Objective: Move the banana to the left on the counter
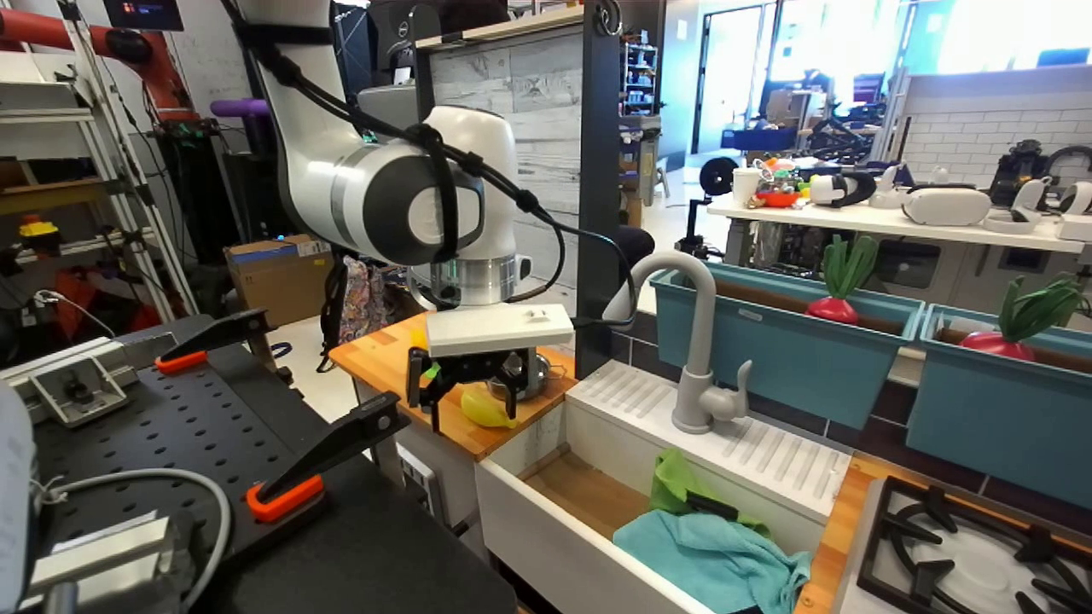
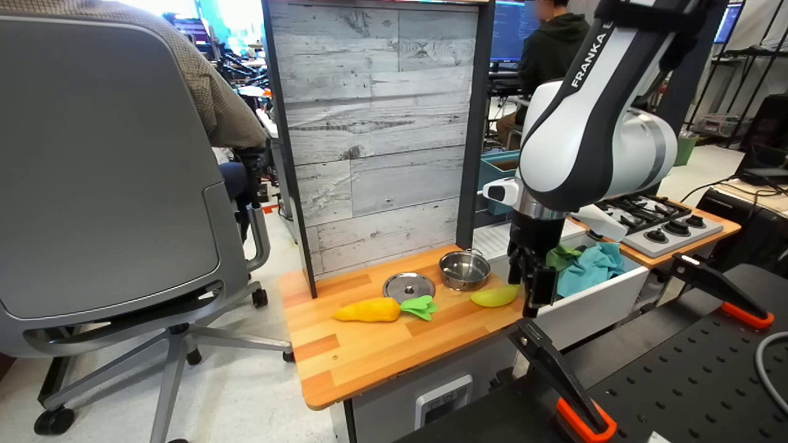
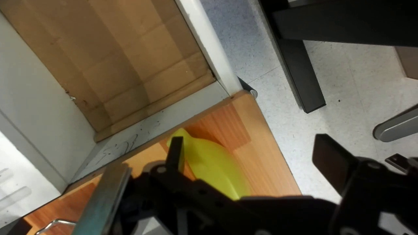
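Your claw (image 3: 250,150) is spread, empty, near the banana (image 2: 494,297), which lies on the tabletop (image 2: 369,360) by the sink (image 1: 542,533) — gripping it and moving it left both seem undone.

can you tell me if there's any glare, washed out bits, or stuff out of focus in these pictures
In both exterior views, parts of the bright background wash out nearly to white; in an exterior view, the arm carries a bright highlight; in the wrist view, the claw looks dark and soft-edged, and the banana shows a pale glint.
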Motion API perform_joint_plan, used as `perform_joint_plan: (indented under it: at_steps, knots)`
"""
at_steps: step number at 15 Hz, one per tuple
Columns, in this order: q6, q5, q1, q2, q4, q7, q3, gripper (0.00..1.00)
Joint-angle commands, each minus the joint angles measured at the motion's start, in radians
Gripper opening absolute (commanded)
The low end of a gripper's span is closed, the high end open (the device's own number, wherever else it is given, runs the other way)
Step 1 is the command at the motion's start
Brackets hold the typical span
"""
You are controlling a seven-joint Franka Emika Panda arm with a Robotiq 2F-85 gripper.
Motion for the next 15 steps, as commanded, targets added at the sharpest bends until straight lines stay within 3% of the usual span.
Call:
perform_joint_plan:
  at_steps: [1, 4, 5, 7, 15]
  knots:
    - [-0.033, -0.032, 0.024, 0.051, 0.067, 0.007, -0.004, 1.0]
    - [-0.035, -0.032, 0.024, 0.06, 0.082, 0.005, -0.001, 0.97]
    - [-0.036, -0.035, 0.03, 0.063, 0.085, 0.007, -0.006, 0.73]
    - [-0.039, -0.036, 0.035, 0.067, 0.093, 0.009, -0.011, 0.7]
    - [-0.048, -0.038, 0.041, 0.073, 0.109, 0.01, -0.017, 0.1]
